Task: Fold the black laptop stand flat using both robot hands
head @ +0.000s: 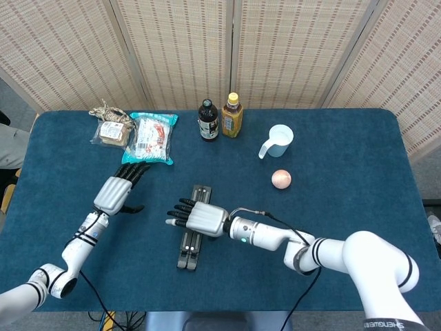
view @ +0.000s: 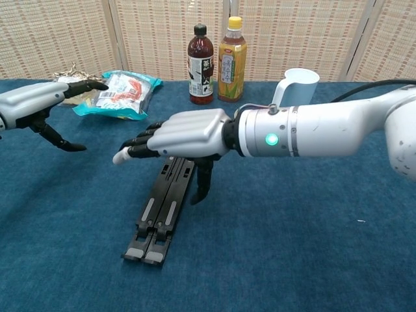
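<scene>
The black laptop stand is lying near the middle of the blue desk, its two slim bars closed side by side and looking flat. We are hovering our right robot hand over it, fingers spread and holding nothing. Our left robot hand is waiting well apart, also empty with fingers extended. We judge a gentle downward press would confirm the rigid, matte hinged bars are seated on the soft cloth.

We note a table under dark blue cloth, backed by a folding woven-reed screen in pale frames. Grey floor at left. Light even, diffuse.
</scene>
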{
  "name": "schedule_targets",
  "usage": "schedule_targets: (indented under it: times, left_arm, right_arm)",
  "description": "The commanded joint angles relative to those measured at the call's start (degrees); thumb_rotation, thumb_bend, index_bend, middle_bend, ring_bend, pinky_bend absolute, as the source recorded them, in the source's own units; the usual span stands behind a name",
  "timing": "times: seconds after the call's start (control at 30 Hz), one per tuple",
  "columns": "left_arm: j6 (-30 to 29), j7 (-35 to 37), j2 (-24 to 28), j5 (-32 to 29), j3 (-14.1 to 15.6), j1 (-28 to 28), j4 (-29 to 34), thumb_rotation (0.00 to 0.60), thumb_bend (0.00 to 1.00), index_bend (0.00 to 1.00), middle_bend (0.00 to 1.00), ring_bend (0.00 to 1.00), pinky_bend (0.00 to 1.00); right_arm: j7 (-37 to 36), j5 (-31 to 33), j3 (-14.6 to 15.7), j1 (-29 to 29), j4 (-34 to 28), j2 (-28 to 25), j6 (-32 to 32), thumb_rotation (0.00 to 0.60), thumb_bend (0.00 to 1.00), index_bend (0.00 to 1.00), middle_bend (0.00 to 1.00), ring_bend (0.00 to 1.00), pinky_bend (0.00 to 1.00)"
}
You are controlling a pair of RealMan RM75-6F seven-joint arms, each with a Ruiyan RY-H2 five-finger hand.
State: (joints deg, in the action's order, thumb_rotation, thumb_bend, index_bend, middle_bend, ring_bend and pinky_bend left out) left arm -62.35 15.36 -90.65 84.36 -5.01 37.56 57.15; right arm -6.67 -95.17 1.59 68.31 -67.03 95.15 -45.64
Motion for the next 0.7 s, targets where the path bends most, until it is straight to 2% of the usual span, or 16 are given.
schedule_targets:
  times: [0.03, 0.27, 0.37, 0.7]
  left_arm:
    - [-0.7, -1.5, 1.2, -0.5, -0.2, -0.7, 1.6, 0.6, 0.13, 0.0, 0.0, 0.0, 0.01]
    - [-2.2, -5.9, 4.0, -2.4, -1.0, -2.4, 5.9, 0.6, 0.13, 0.0, 0.0, 0.0, 0.01]
    - [-2.9, -7.5, 4.8, -3.9, -1.5, -3.7, 7.9, 0.6, 0.13, 0.01, 0.0, 0.0, 0.01]
    - [-6.7, -12.9, 8.6, -7.1, -1.8, -8.4, 14.5, 0.6, 0.13, 0.01, 0.0, 0.0, 0.01]
  right_arm:
    - [4.8, 4.6, -1.9, -4.2, -4.8, -3.6, -2.8, 0.6, 0.05, 0.0, 0.0, 0.0, 0.0]
    - [15.7, 16.8, -4.4, -14.1, -16.4, -11.7, -9.3, 0.6, 0.05, 0.0, 0.0, 0.0, 0.0]
    - [18.1, 22.2, -5.3, -17.8, -21.2, -13.9, -11.9, 0.6, 0.05, 0.0, 0.0, 0.0, 0.0]
    - [24.4, 27.2, -5.1, -28.0, -28.4, -17.8, -23.5, 0.6, 0.05, 0.0, 0.0, 0.0, 0.0]
